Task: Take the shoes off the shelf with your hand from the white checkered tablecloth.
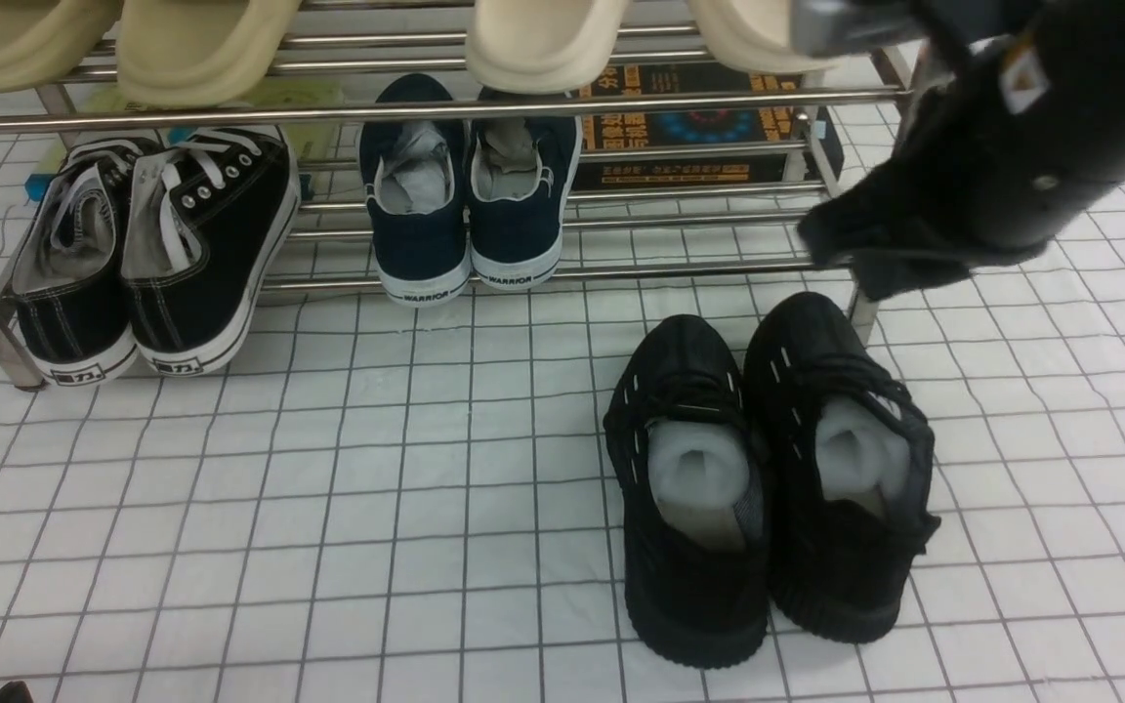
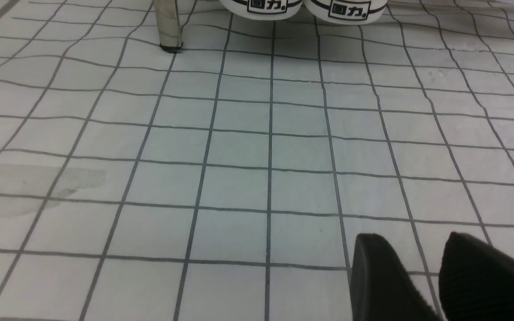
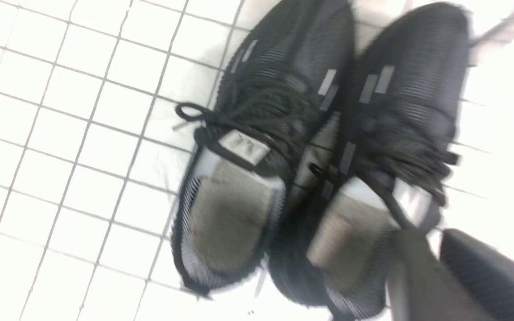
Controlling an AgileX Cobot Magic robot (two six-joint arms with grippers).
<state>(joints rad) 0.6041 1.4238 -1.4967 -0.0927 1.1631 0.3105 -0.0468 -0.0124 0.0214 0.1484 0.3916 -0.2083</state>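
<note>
The black knit pair (image 1: 768, 478) sits side by side on the white checkered cloth (image 1: 328, 488), heels toward the robot, toes just short of the chrome shelf (image 1: 562, 103). Off the rack already, I'd say. Right claw (image 1: 855, 244) hangs above and behind them, clear of both. Fingers look narrow, but the wrist cam's too blurred, so can't tell. Left claw (image 2: 411, 243) sits low over bare cloth, partly open, empty.

Handling, my guess: light, w/ soft mesh uppers that'll squash. Paper stuffing keeps some shape and the soles look stiffer. Best grab is prob. the heel collar or tongue, one finger inside the opening. Laces could snag.

Around: the shelf's right leg (image 1: 863, 317) stands just beside the right shoe's toe, the closest obstacle. Navy pair (image 1: 470, 205) & black canvas pair (image 1: 152, 254) are on the bottom tier, beige slippers (image 1: 543, 39) above, a printed box (image 1: 689, 127) behind. All well apart from the black pair.
</note>
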